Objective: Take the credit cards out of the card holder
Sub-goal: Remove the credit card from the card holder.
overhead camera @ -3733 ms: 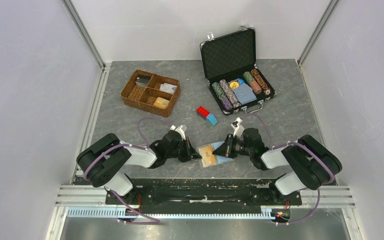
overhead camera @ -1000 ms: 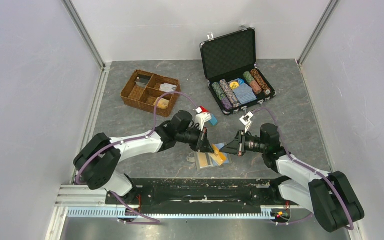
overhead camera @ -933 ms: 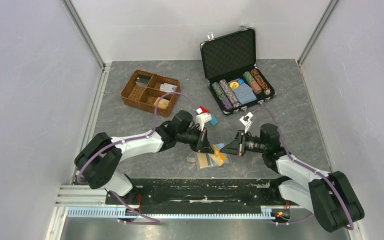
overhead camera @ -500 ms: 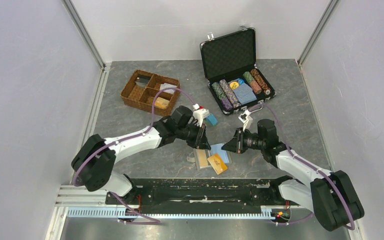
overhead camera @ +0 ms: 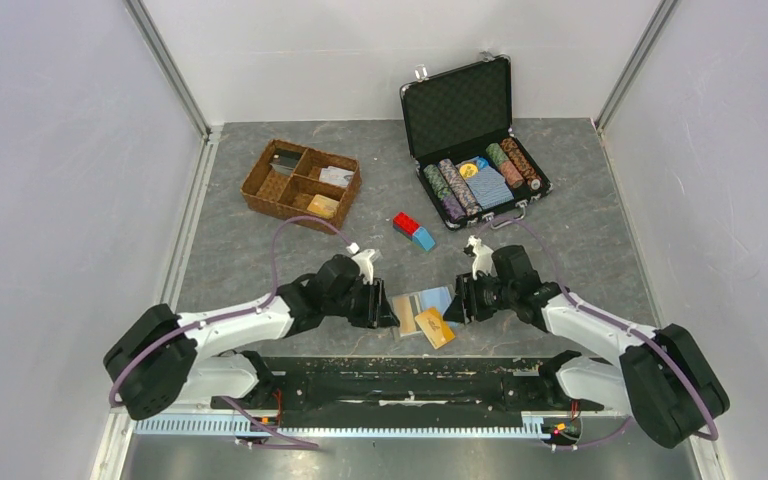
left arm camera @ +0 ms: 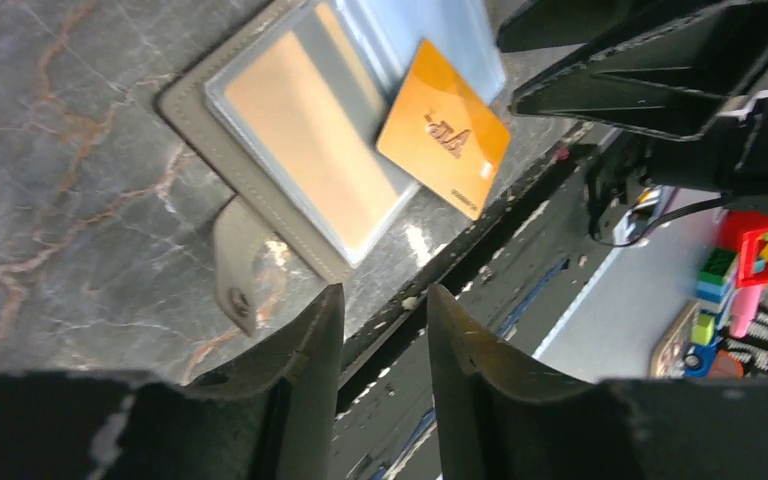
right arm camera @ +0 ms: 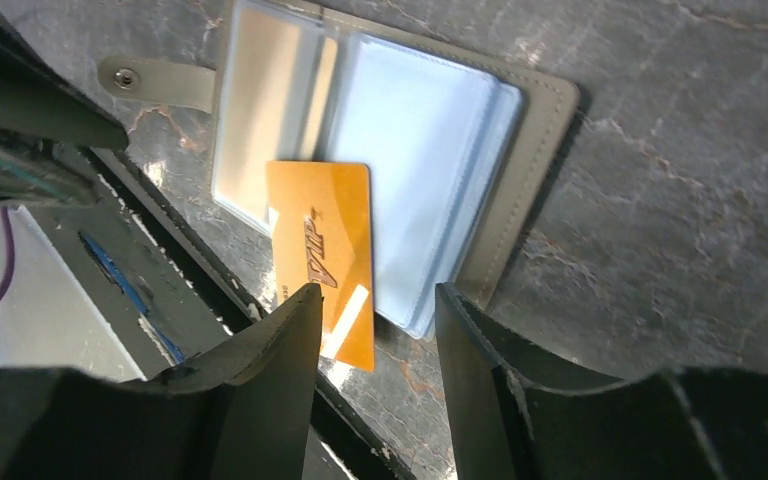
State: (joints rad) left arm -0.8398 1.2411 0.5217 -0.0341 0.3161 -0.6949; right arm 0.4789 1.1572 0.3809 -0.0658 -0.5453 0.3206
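Note:
The grey-tan card holder [overhead camera: 406, 308] lies open and flat on the table near its front edge. An orange-gold credit card [overhead camera: 434, 327] lies loose across its near side, partly over the table top. Light blue cards or sleeves [right arm camera: 415, 170] fill the holder's right half. In the left wrist view the holder [left arm camera: 300, 150], its side tab [left arm camera: 238, 265] and the orange card [left arm camera: 445, 140] show. My left gripper [overhead camera: 388, 312] [left arm camera: 380, 300] is open and empty just left of the holder. My right gripper [overhead camera: 457, 305] [right arm camera: 375, 300] is open and empty at the holder's right, above the orange card [right arm camera: 325, 255].
A brown wicker tray [overhead camera: 301, 184] sits at the back left. An open black chip case [overhead camera: 472, 130] stands at the back right. A red and blue brick [overhead camera: 413, 230] lies behind the holder. The black base rail [overhead camera: 410, 380] runs just beyond the table's front edge.
Both grippers have opened and risen, one on each side of the holder. The holder now lies open flat, with the orange card loose on its near side.

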